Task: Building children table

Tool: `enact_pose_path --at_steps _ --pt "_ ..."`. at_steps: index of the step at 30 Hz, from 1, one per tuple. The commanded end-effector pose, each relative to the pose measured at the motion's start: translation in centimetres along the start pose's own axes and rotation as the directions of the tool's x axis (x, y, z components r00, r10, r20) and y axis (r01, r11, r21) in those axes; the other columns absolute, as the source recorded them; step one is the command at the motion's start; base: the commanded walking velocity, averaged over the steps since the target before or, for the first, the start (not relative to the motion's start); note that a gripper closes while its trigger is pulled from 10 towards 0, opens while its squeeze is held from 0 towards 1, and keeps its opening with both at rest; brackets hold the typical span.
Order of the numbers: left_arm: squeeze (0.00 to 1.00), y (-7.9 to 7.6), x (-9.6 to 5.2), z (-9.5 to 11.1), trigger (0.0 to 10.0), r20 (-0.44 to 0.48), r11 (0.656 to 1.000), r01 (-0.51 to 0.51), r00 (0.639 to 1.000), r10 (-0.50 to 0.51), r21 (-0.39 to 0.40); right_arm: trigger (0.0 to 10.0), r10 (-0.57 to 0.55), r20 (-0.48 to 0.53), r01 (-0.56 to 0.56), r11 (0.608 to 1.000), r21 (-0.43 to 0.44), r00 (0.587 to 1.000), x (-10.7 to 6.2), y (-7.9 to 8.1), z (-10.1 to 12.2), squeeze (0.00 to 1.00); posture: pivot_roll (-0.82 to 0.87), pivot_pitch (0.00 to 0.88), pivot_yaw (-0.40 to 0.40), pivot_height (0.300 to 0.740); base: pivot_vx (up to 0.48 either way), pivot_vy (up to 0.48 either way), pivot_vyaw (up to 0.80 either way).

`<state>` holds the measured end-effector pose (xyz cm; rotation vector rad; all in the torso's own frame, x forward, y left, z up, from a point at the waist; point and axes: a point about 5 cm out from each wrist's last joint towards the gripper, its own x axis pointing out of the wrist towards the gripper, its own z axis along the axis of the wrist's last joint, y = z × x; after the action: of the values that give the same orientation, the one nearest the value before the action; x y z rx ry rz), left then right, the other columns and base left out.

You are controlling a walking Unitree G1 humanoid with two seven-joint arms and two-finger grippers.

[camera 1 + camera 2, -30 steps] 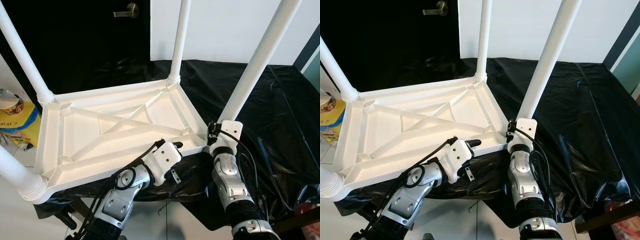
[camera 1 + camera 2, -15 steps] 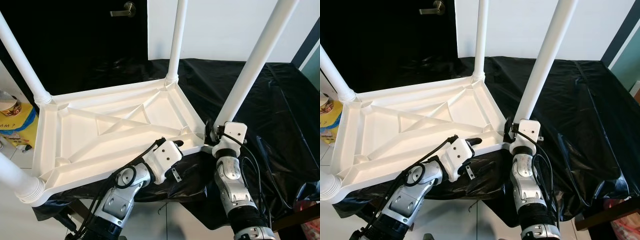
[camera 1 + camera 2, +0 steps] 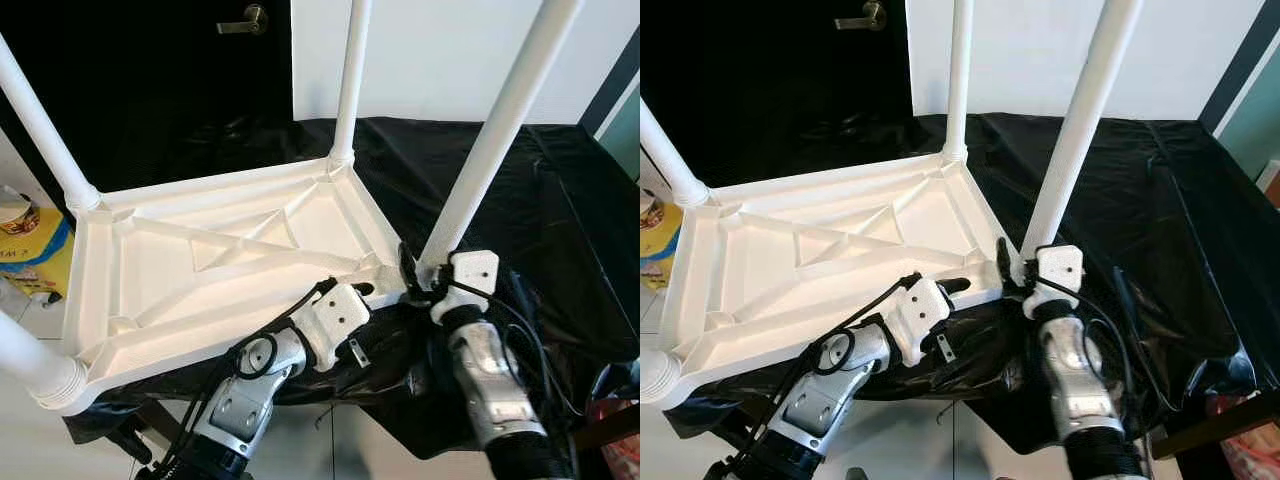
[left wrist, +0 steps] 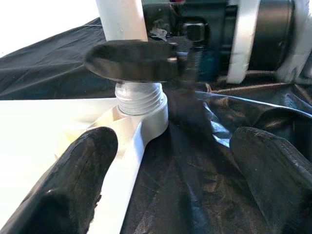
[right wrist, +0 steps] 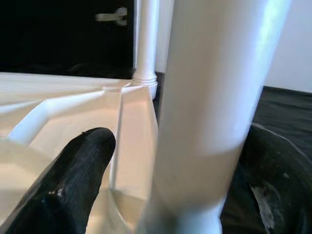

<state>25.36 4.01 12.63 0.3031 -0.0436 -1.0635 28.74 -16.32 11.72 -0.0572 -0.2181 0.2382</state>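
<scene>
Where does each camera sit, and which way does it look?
Head, both eyes: looks forward and down at the upturned white table on black sheet; both silver arms show.
Left wrist: looks along left pincer at the near-right leg's threaded socket.
Right wrist: looks along right pincer, its fingers either side of the near-right leg.
Shared: both wrist views show that leg.

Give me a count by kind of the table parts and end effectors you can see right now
White table legs: 4, at and
White tabletop, upside down: 1
End effectors: 2, left end effector and right end effector
Total: 7
</scene>
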Motion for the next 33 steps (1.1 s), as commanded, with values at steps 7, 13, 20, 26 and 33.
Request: enact_pose_path --at_steps 7,13,20,26,33 --pt "0.0 0.2 -0.2 0.4 10.0 0.007 0.999 -0.032 0.999 0.032 -0.007 10.0 0.217 -0.117 -0.22 0.975 -0.01 0.969 0.3 -1.5 -1.2 0.0 -0.04 0.005 -0.036 0.74 0.0 0.0 0.0" --pt "0.0 0.1 -0.2 0.4 10.0 0.007 1.0 -0.027 1.0 0.027 -0.011 10.0 0.29 -0.158 -0.3 0.953 -0.043 0.944 1.9 -1.9 -1.5 0.0 -0.04 0.006 -0.034 0.74 0.0 0.0 0.0" --pt "0.0 -0.2 0.0 0.5 10.0 0.007 1.0 -0.013 1.0 0.014 -0.011 0.0 0.323 -0.177 -0.338 0.939 -0.064 0.93 2.9 -2.4 -1.5 0.0 -0.03 0.004 -0.034 0.74 0.0 0.0 0.0" --pt "0.0 -0.1 0.1 0.5 10.0 0.005 1.0 -0.012 1.0 0.012 -0.012 0.0 0.323 -0.197 -0.34 0.939 -0.057 0.926 2.7 -3.3 -2.0 0.0 -0.05 0.0 -0.039 0.74 0.0 0.0 0.0" --pt "0.0 -0.2 0.3 0.6 10.0 0.012 1.0 -0.01 1.0 0.01 -0.015 0.0 0.285 -0.214 -0.3 0.953 -0.041 0.934 2.0 -4.0 -2.6 0.0 -0.05 0.0 -0.046 0.74 0.0 0.0 0.0"
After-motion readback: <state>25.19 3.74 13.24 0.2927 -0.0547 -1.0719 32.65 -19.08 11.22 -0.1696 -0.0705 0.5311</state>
